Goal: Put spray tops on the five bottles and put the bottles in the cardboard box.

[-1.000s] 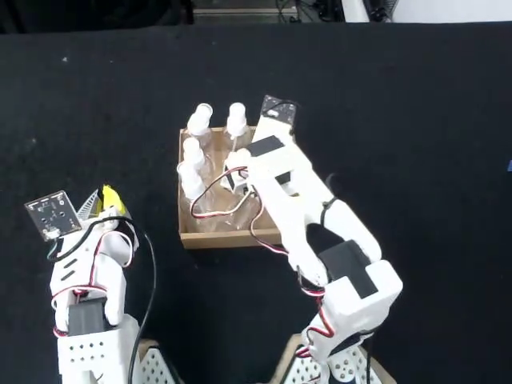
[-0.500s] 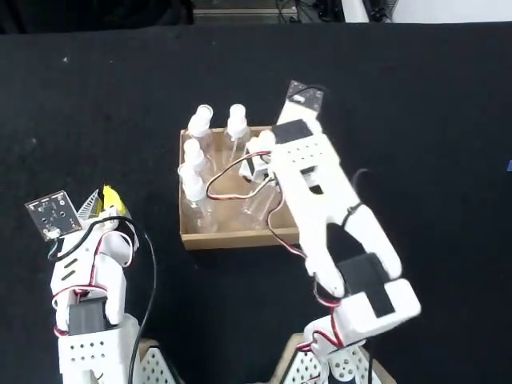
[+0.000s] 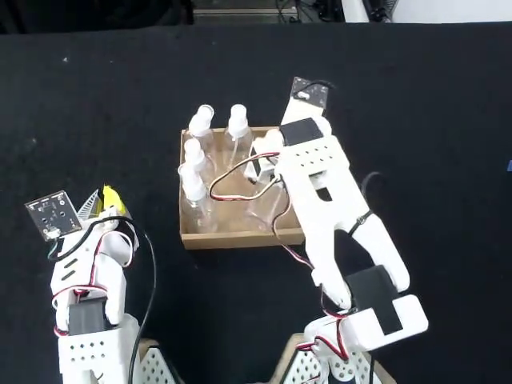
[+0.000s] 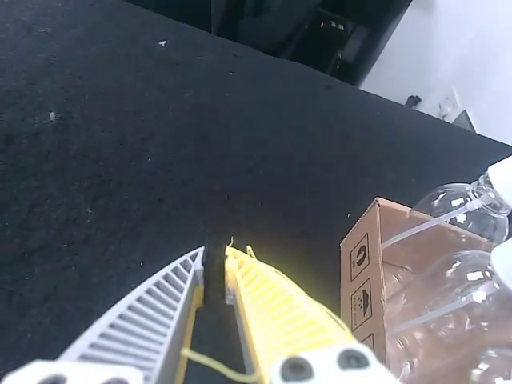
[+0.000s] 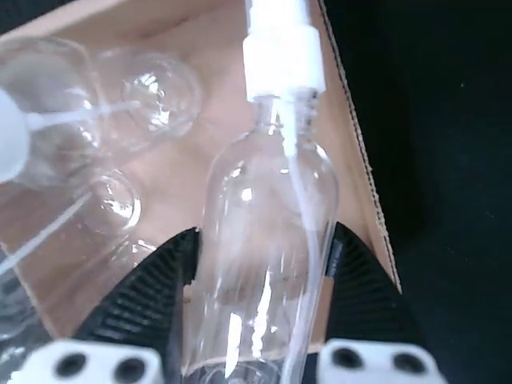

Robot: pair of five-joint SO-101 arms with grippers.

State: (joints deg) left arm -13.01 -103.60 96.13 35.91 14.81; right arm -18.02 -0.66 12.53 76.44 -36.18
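Observation:
The cardboard box (image 3: 189, 237) sits mid-table. Several clear bottles with white spray tops (image 3: 193, 150) stand along its left side. My right gripper (image 3: 272, 164) reaches into the box's right side and is shut on one more clear bottle (image 5: 268, 224), whose white spray top (image 5: 284, 48) is fitted. Black fingers (image 5: 152, 292) press both sides of its body. I cannot tell whether it touches the box floor (image 5: 216, 120). My left gripper (image 4: 216, 256) is shut on nothing, low over the black table left of the box (image 4: 364, 264).
Black cloth (image 3: 416, 120) covers the table all around the box. The standing bottles (image 4: 460, 204) crowd the box's left half. The right arm's body (image 3: 336, 216) overhangs the box's right wall.
The right arm has swung to the right with the bottle, from over the box's middle to its right side. The left arm has stayed still.

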